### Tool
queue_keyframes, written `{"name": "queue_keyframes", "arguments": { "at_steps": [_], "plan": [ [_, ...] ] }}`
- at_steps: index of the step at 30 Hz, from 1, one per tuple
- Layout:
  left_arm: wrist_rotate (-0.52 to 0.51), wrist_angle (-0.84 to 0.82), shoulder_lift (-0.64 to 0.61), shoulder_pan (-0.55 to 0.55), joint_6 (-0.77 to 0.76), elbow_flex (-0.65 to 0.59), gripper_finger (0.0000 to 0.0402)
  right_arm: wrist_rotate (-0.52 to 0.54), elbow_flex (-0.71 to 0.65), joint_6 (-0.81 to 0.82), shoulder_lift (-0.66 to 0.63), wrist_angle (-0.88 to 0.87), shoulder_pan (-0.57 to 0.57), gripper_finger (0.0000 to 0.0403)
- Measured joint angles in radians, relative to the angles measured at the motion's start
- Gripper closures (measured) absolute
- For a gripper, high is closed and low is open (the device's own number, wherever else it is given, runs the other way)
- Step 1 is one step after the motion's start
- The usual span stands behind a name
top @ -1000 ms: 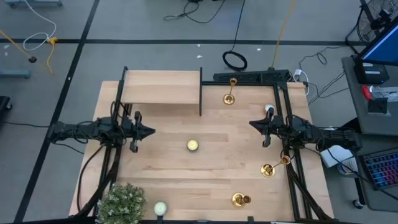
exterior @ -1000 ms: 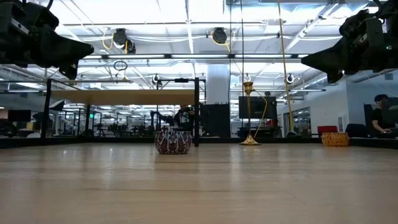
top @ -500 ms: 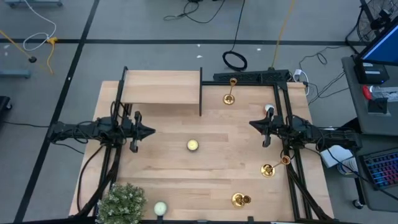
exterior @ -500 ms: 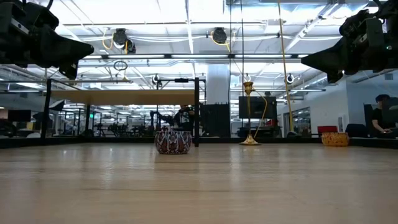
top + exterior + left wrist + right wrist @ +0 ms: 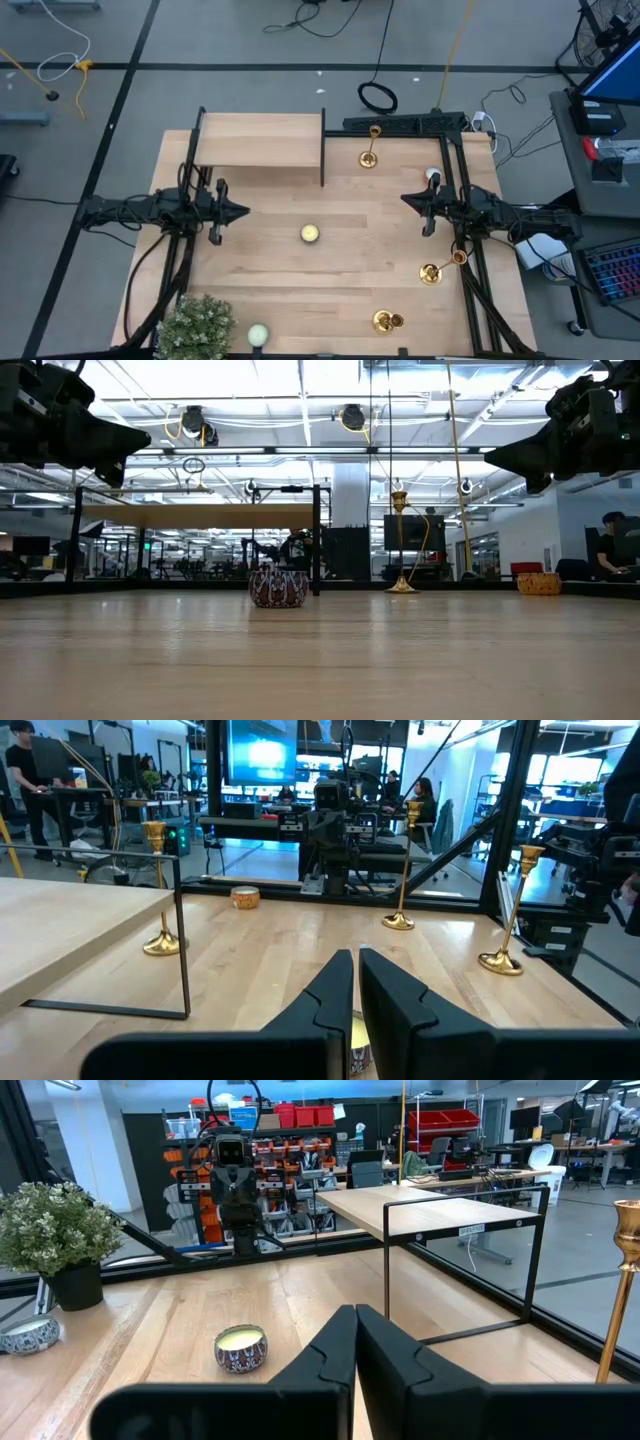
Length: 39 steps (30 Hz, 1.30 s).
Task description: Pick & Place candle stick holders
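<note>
High view, three candle stick holders (image 5: 368, 150) near clenched right tool (image 5: 408, 198), left tool (image 5: 243, 211) clenched

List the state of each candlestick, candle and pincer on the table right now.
Far candlestick: upright, untouched.
Right-edge candlestick: upright, beside the right arm's frame.
Near candlestick: upright, untouched.
Centre tealight: on the table, unlit.
Tealight by the plant: at the near edge, unlit.
Left pincer: shut, empty, raised.
Right pincer: shut, empty, raised.

bare table (image 5: 270, 270) centre; lone tealight (image 5: 310, 234) midway
</note>
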Motion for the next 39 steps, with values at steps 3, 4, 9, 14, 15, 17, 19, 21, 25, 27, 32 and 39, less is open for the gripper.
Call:
{"name": "queue_keyframes", "arguments": {
  "at_steps": [3,4,9,14,15,17,19,21,25,27,32,39],
  "plan": [
    [0.0,0.0,0.0,0.0,0.0,0.0,0.0376,0.001,0.0,0.065,0.0,0.025,0.0,0.0396],
    [0.0,0.0,0.0,0.0,0.0,0.0,0.0376,0.001,0.0,0.116,0.0,0.038,0.0,0.0396],
    [0.0,0.0,0.0,0.0,0.0,0.0,0.0376,0.0,0.0,0.542,0.0,0.115,0.0,0.0396],
    [0.0,0.0,0.0,0.0,0.0,0.0,0.0376,0.0,0.0,0.908,0.0,0.154,0.0,0.0396],
    [0.0,0.0,0.0,0.0,0.0,0.0,0.0376,0.001,0.0,0.951,0.0,0.16,0.0,0.0396],
    [0.0,0.0,0.0,0.0,0.0,0.0,0.0376,0.017,0.0,1.014,0.0,0.176,0.0,0.0396],
    [0.0,0.0,0.0,0.0,0.0,0.0,0.0376,0.08,0.0,1.033,0.0,0.189,0.0,0.0396],
    [0.0,0.0,0.0,0.0,0.0,0.0,0.0376,0.165,0.0,1.035,0.0,0.194,0.0,0.0396],
    [0.0,0.0,0.0,0.0,0.0,0.0,0.0376,0.322,0.0,1.023,0.0,0.208,0.0,0.0396],
    [0.0,0.0,0.0,0.0,0.0,0.0,0.0376,0.399,0.0,1.024,0.0,0.23,0.0,0.0396],
    [-0.013,0.0,0.0,0.0,0.0,0.0,0.0376,0.45,0.0,1.024,0.0,0.277,0.0,0.0396],
    [-0.214,0.063,0.0,0.001,-0.081,0.0,0.0376,0.473,0.0,1.007,0.0,0.281,0.0,0.0396]
  ]
}}
